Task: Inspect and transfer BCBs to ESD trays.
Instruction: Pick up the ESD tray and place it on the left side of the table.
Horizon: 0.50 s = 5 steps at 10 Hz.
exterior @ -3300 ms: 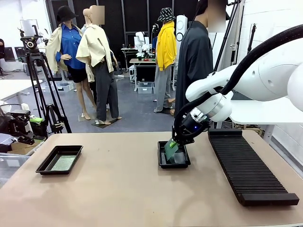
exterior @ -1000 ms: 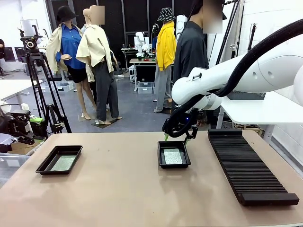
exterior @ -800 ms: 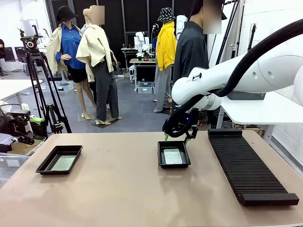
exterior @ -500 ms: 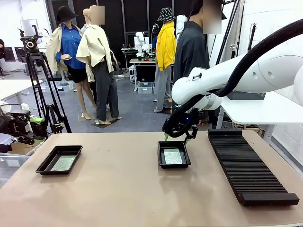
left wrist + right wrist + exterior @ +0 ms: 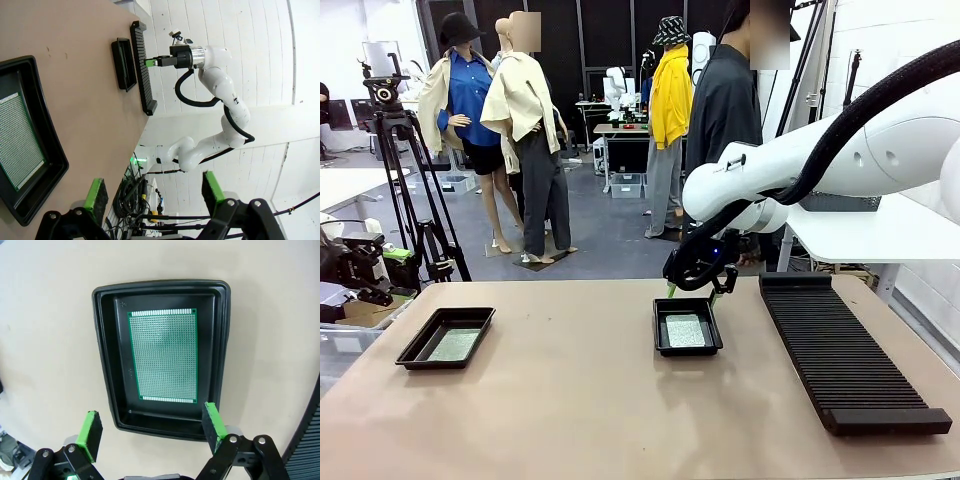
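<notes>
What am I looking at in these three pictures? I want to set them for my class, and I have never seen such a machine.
These are two white robot arms at a tan table. The front view looks across the table from between the arms. The other two pictures come from cameras on the wrists, each looking along its own two green-padded fingers.

On the table lie two shallow black trays. The left tray and the middle tray each hold one flat green circuit board: one on the left, one in the middle. A long black ribbed rack lies on the right.

The right gripper hangs above the middle tray's far rim, jaws open, holding nothing. The left gripper is also open and empty, next to the left tray. A person in dark clothes stands beyond the table.
</notes>
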{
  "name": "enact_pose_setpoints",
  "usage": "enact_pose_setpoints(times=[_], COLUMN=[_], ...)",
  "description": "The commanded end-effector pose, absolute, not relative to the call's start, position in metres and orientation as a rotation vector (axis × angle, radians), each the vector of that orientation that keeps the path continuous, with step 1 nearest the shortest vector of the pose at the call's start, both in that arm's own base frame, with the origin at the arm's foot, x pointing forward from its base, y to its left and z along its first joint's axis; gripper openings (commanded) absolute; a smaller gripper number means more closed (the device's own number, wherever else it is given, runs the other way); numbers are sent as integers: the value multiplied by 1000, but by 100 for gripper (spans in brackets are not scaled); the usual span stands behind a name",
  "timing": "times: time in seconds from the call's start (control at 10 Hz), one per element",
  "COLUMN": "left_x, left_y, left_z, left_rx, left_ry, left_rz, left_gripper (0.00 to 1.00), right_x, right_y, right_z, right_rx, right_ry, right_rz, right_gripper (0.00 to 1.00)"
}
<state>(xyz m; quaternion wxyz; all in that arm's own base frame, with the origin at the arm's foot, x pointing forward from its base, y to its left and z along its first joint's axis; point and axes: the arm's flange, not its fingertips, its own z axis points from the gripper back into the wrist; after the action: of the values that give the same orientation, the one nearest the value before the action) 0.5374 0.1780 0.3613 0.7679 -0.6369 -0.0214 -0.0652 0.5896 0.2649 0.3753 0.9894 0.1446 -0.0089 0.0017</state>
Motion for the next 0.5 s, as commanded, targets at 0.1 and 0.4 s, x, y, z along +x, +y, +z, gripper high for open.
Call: enact_pose_setpoints(times=[0.1, 0.4], left_x=[537, 537], left_y=[177, 177], left_z=[363, 363], left_rx=[-1373, -1373], left_ry=[-46, -46], left_rz=[-147, -147], left_gripper=[100, 100], right_x=[582, 566], right_y=[236, 171], right_z=[409, 450], right_rx=[399, 564], right_ry=[-51, -105], right_rz=[-27, -93], right_gripper=[100, 100])
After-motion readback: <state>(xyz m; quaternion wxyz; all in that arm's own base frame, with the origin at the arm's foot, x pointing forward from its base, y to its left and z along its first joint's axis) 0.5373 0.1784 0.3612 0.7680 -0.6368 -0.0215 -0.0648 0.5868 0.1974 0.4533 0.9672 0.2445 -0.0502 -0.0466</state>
